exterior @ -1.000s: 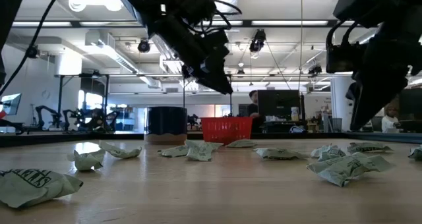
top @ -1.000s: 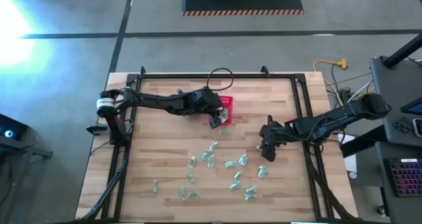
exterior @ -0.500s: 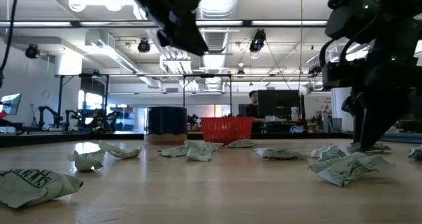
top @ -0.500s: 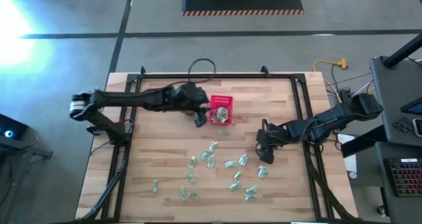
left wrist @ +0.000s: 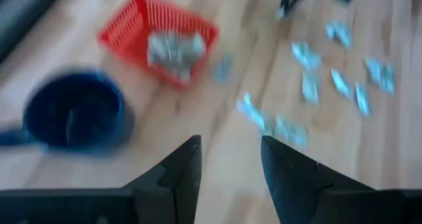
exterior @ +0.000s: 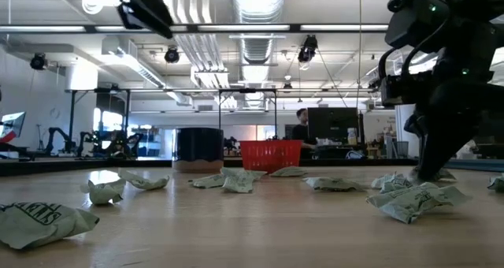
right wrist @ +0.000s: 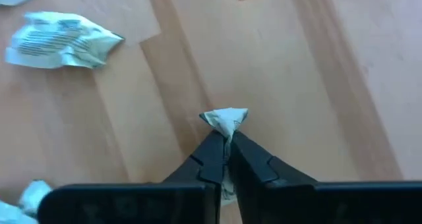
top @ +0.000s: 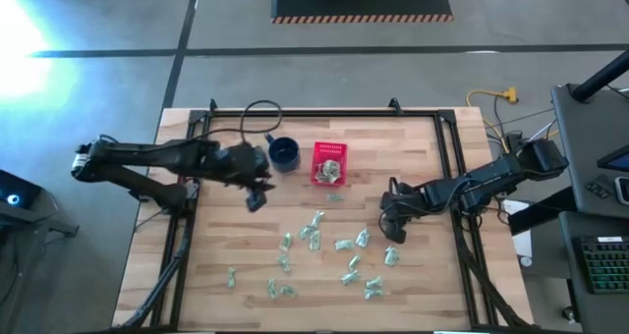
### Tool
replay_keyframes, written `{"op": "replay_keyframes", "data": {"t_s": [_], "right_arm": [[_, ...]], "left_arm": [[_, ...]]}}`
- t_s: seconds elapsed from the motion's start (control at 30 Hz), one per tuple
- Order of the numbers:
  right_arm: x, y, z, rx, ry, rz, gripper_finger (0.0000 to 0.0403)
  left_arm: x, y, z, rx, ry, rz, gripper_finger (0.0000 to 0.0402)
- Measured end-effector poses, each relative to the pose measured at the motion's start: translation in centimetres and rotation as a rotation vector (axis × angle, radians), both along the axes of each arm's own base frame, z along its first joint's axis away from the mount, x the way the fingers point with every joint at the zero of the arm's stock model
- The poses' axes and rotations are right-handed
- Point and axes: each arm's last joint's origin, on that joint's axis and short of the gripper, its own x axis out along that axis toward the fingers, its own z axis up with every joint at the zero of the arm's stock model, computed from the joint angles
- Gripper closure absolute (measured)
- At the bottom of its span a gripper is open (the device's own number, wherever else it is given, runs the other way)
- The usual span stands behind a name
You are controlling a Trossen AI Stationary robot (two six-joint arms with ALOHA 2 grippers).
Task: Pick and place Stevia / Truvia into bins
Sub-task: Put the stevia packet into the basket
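Note:
Several crumpled pale green-and-white Stevia sachets (top: 316, 238) lie scattered on the wooden table. The red basket (top: 329, 163) stands at the far middle with sachets (left wrist: 173, 47) inside. My right gripper (right wrist: 227, 147) is down at the table on the right of the heap, shut on one sachet (right wrist: 225, 120). My left gripper (left wrist: 231, 151) hangs open and empty above the table's left part (top: 256, 198), back from the basket (left wrist: 158, 36). My right gripper pinches one crumpled sachet between its two fingertips (right wrist: 212, 151). The sachet's bunched end (right wrist: 227, 118) pokes out just past them. The fingers slant steeply down from the table's right side (exterior: 429, 167). Whether the sachet is clear of the wood, I cannot tell.
A dark blue mug (top: 283, 154) stands just left of the basket, under the left arm's path. A black frame rail (top: 324, 113) borders the table. Loose sachets (exterior: 413, 199) lie close around my right gripper; bare wood lies at the near right.
My left gripper has drawn back from above the red basket toward the table's left edge and risen. My right gripper has sunk a little onto the table and shut on a sachet.

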Motion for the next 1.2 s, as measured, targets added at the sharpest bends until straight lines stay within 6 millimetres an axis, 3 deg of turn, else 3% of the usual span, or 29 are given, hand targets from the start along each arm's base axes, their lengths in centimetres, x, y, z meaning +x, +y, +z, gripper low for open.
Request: {"op": "replay_keyframes", "data": {"t_s": [0.23,0.53,0.83,1.2], "right_arm": [[1.5,0.2,1.0,0.02,-0.148,0.01,0.0391],[5.3,-0.6,5.2,-0.163,-0.475,0.069,0.0391],[7.6,-5.3,7.6,-0.327,-0.534,-0.033,0.039],[11.7,-10.8,5.6,-0.273,-0.439,-0.045,0.039]], "left_arm": [[-2.5,-3.7,-0.4,-0.077,0.103,-0.084,0.0262],[-3.2,-7.7,-4.8,-0.184,0.166,-0.118,0.0262],[-3.8,-10.4,-10.3,-0.291,0.256,-0.101,0.0262],[-4.7,-13.5,-13.6,-0.308,0.396,-0.085,0.0262]]}}
